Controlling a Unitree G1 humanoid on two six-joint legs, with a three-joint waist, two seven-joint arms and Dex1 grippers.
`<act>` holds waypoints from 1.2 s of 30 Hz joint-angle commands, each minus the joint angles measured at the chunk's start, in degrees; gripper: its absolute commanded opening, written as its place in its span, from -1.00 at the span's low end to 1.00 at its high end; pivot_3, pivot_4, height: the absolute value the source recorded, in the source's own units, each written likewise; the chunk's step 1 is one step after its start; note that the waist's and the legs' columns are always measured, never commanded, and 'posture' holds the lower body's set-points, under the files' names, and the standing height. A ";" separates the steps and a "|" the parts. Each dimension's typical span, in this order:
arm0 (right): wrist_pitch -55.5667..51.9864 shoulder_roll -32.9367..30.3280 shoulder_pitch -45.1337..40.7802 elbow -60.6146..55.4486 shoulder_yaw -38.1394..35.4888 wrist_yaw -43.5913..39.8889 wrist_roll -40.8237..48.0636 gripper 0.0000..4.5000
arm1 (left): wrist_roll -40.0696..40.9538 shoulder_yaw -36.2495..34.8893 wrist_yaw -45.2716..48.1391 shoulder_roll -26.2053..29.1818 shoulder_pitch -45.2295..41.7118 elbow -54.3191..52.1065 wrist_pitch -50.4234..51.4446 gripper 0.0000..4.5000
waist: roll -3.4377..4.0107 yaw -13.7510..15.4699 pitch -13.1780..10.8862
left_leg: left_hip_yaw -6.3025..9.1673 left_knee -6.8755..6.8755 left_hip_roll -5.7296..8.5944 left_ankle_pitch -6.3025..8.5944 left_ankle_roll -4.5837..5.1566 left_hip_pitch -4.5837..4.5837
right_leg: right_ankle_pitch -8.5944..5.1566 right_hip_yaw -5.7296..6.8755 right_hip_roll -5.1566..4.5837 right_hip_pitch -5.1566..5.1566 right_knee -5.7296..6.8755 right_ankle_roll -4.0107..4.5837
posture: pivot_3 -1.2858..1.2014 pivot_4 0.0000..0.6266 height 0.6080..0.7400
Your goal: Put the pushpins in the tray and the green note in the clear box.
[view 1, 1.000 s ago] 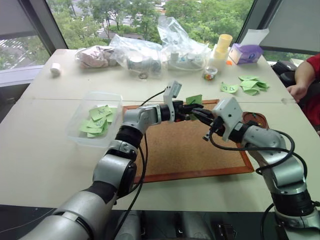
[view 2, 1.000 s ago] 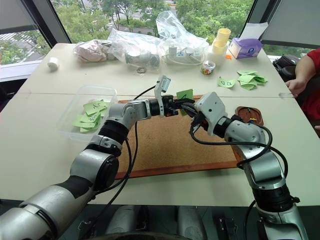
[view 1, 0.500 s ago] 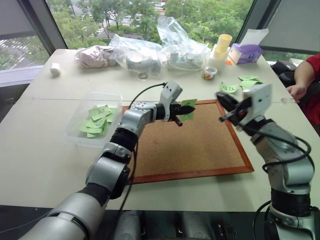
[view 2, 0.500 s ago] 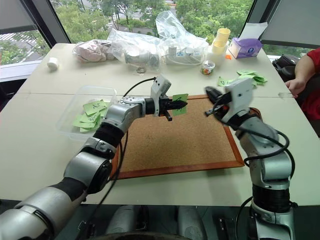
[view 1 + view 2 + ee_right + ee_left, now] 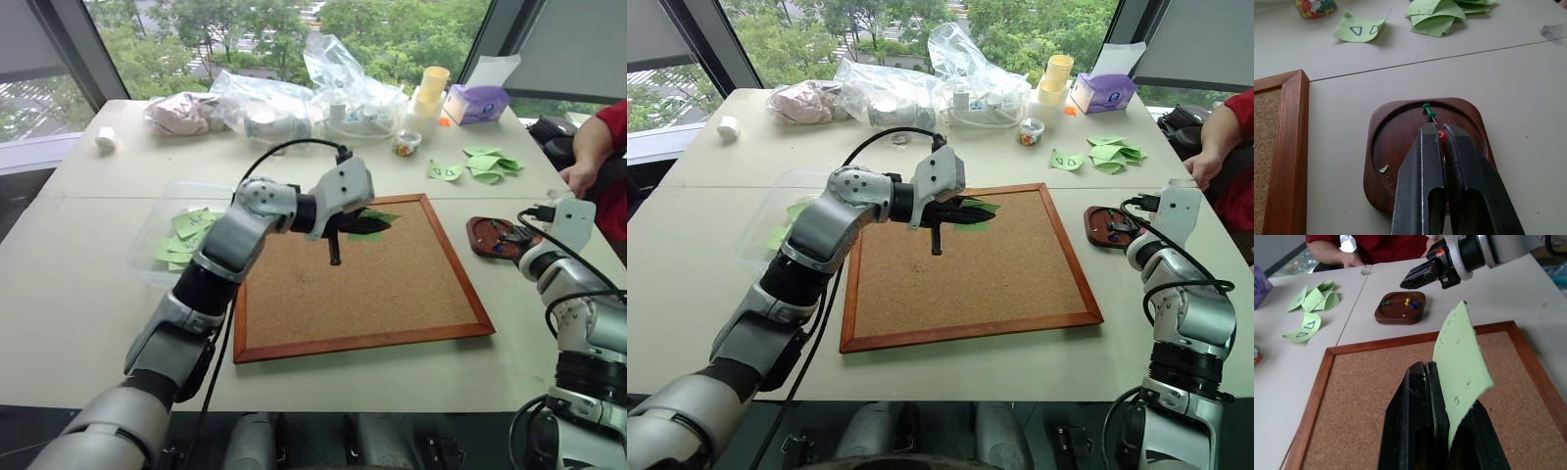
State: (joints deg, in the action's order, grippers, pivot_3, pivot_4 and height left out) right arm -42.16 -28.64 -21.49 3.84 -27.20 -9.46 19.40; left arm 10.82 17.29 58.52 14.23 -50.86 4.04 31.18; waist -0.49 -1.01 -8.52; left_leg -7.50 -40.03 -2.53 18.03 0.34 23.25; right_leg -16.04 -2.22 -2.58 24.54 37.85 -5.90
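Left wrist view shows the left gripper [image 5: 1442,396] clamped on the green note [image 5: 1462,367] above the corkboard [image 5: 1361,396] — lifted clear, likely for the clear box [image 5: 171,220] by the table's left edge. Farther off, the right gripper [image 5: 1442,139] hangs over the tray [image 5: 1396,142], pinching a red pushpin [image 5: 1441,135] — seemingly poised to drop it.
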 commanded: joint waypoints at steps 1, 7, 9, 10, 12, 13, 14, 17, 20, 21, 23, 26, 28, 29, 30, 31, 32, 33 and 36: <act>1.60 0.14 -2.66 1.51 -0.05 -0.34 0.78 -1.00 | 3.22 -2.39 -1.68 -0.80 0.60 -3.31 3.39 -0.99 | 0.00 0.00 0.00 | 0.01 0.00 -0.01 0.00 0.00 0.00 | 0.00 0.00 0.00 0.00 0.00 0.00 | 0.03 -0.52 0.93; 3.40 0.36 -4.65 6.10 0.60 -0.41 0.29 -0.69 | 3.14 -1.32 -3.12 -0.06 2.69 -4.88 4.49 -1.00 | 0.00 0.03 0.00 | 0.00 0.00 -0.07 -0.01 -0.01 -0.01 | 0.00 -0.02 -0.01 0.00 0.02 0.00 | 0.03 -0.52 0.93; 3.94 0.26 -4.85 6.79 0.68 -0.50 0.28 -0.30 | 3.28 -1.32 -3.41 0.03 2.85 -5.20 4.74 -1.00 | 0.00 0.06 0.00 | 0.00 0.00 -0.07 -0.01 -0.01 0.00 | 0.00 -0.02 -0.01 0.00 0.02 0.00 | 0.03 -0.52 0.93; 3.94 0.40 -5.00 7.05 0.34 -0.34 0.59 -0.09 | 3.39 -1.30 -3.51 0.06 2.88 -5.35 4.83 -1.00 | 0.00 0.07 0.00 | 0.00 0.00 -0.07 -0.01 -0.01 0.00 | 0.00 -0.02 -0.01 0.00 0.02 0.00 | 0.03 -0.52 0.93; 4.04 0.49 -5.36 7.45 -0.05 -0.11 0.98 0.37 | 3.56 -1.23 -3.75 0.06 2.97 -5.49 4.97 -1.00 | 0.00 0.05 0.00 | -0.01 0.00 -0.07 -0.01 -0.01 0.00 | 0.00 -0.02 -0.02 0.00 0.02 0.00 | 0.03 -0.52 0.93; 4.04 0.53 -5.53 7.51 -0.17 -0.12 1.20 0.61 | 3.56 -1.16 -3.88 0.05 3.02 -5.45 4.94 -1.00 | 0.00 0.03 0.00 | -0.01 0.00 -0.07 -0.01 -0.01 0.00 | 0.00 -0.02 -0.02 0.00 0.02 0.00 | 0.03 -0.52 0.93; 4.06 0.50 -5.62 7.46 -0.15 -0.06 1.26 0.86 | 3.52 -1.07 -3.97 0.05 3.09 -5.41 4.88 -1.00 | 0.01 0.02 0.00 | -0.01 0.00 -0.07 -0.01 -0.01 -0.01 | 0.00 -0.02 -0.02 0.00 0.02 0.00 | 0.03 -0.52 0.93; 3.82 0.59 -5.94 7.41 -0.38 0.19 1.97 0.96 | 3.41 -0.92 -4.07 0.05 3.10 -5.08 4.63 -1.00 | 0.01 0.01 0.00 | -0.01 0.00 -0.08 -0.02 -0.03 -0.02 | 0.00 -0.02 0.00 0.00 0.03 0.00 | 0.03 -0.52 0.93; 3.14 0.76 -6.26 7.52 -1.30 0.60 3.37 0.96 | 3.26 -0.78 -4.11 0.03 3.04 -4.71 4.30 -1.00 | 0.01 0.01 0.00 | -0.02 0.00 -0.08 -0.01 -0.03 -0.02 | 0.00 -0.02 -0.01 0.00 0.03 0.00 | 0.03 -0.52 0.93; 3.03 0.73 -6.34 7.60 -1.60 0.70 3.79 0.96 | 3.19 -0.74 -4.12 0.02 2.99 -4.57 4.18 -1.00 | 0.01 0.02 0.00 | -0.03 0.00 -0.08 -0.01 -0.03 -0.02 | 0.00 -0.02 -0.01 0.00 0.03 -0.01 | 0.03 -0.52 0.93; 1.78 1.59 -7.57 8.00 -4.90 2.06 6.85 0.96 | 3.15 -0.81 -4.19 -0.05 2.87 -4.16 3.98 -1.00 | 0.01 0.03 0.00 | -0.02 0.00 -0.09 -0.02 -0.03 -0.02 | 0.00 -0.02 -0.01 0.00 0.03 -0.01 | 0.03 -0.52 0.93; -1.11 2.81 -9.65 8.56 -9.86 4.28 11.88 0.96 | 2.87 -0.89 -4.33 0.03 2.86 -3.43 3.45 -1.00 | 0.01 0.03 0.00 | -0.02 0.00 -0.11 -0.01 -0.03 -0.01 | 0.00 -0.02 -0.01 0.00 0.03 -0.01 | 0.03 -0.52 0.93; -2.23 2.85 -9.91 8.81 -10.88 4.98 13.12 0.96 | 2.82 -0.96 -4.44 0.00 2.79 -3.17 3.26 -1.00 | 0.01 0.05 0.00 | -0.02 0.00 -0.12 -0.01 -0.03 -0.01 | 0.00 -0.02 -0.01 0.00 0.03 0.00 | 0.03 -0.52 0.93; -2.62 2.81 -9.95 9.00 -11.24 5.38 13.60 0.96 | 2.83 -1.01 -4.51 -0.05 2.75 -3.08 3.20 -1.00 | 0.01 0.08 0.00 | -0.02 0.00 -0.12 -0.01 -0.03 -0.01 | 0.00 -0.02 -0.01 0.00 0.03 0.00 | 0.03 -0.52 0.93; -2.68 2.68 -9.89 9.06 -11.26 5.58 13.77 0.96 | 2.83 -1.04 -4.59 -0.09 2.70 -2.97 3.13 -1.00 | 0.01 0.06 0.00 | -0.02 0.00 -0.12 -0.01 -0.03 -0.01 | 0.00 -0.02 -0.01 0.00 0.03 0.00 | 0.03 -0.52 0.93; -2.75 2.56 -9.79 9.01 -11.20 5.71 13.92 0.96 | 2.85 -1.06 -4.64 -0.10 2.68 -2.93 3.09 -1.00 | 0.01 0.03 0.00 | -0.02 0.00 -0.12 -0.01 -0.02 -0.01 | 0.00 -0.02 -0.01 0.00 0.02 0.00 | 0.03 -0.52 0.93; -2.99 2.75 -9.93 9.04 -11.63 6.11 14.54 0.96 | 2.88 -1.08 -4.68 -0.10 2.67 -2.91 3.08 -1.00 | 0.01 0.01 0.00 | -0.03 0.00 -0.12 -0.01 -0.02 -0.01 | 0.00 -0.03 -0.01 0.00 0.02 0.00 | 0.03 -0.52 0.93; -3.11 2.84 -10.01 9.01 -11.92 6.42 14.96 0.96 | 2.90 -1.07 -4.74 -0.06 2.73 -2.97 3.09 -1.00 | 0.01 0.00 0.00 | -0.03 0.00 -0.12 -0.01 -0.02 -0.01 | 0.00 -0.03 -0.01 0.00 0.02 0.00 | 0.03 -0.52 0.93; -3.35 2.71 -9.99 8.87 -11.78 6.60 15.61 0.96 | 2.84 -1.03 -4.96 0.09 2.95 -3.13 3.06 -1.00 | 0.02 -0.01 0.00 | -0.03 0.01 -0.13 -0.01 -0.03 -0.01 | 0.00 -0.03 0.00 0.00 0.03 0.00 | 0.03 -0.52 0.93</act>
State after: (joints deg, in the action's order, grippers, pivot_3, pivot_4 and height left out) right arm -45.85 -25.64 -30.41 13.78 -37.92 -2.98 33.61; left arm 13.18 16.83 53.78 14.35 -47.50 2.11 35.46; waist -0.48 -1.01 -8.53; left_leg -7.53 -40.02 -2.65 18.02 0.31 23.23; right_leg -16.04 -2.25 -2.58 24.54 37.88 -5.91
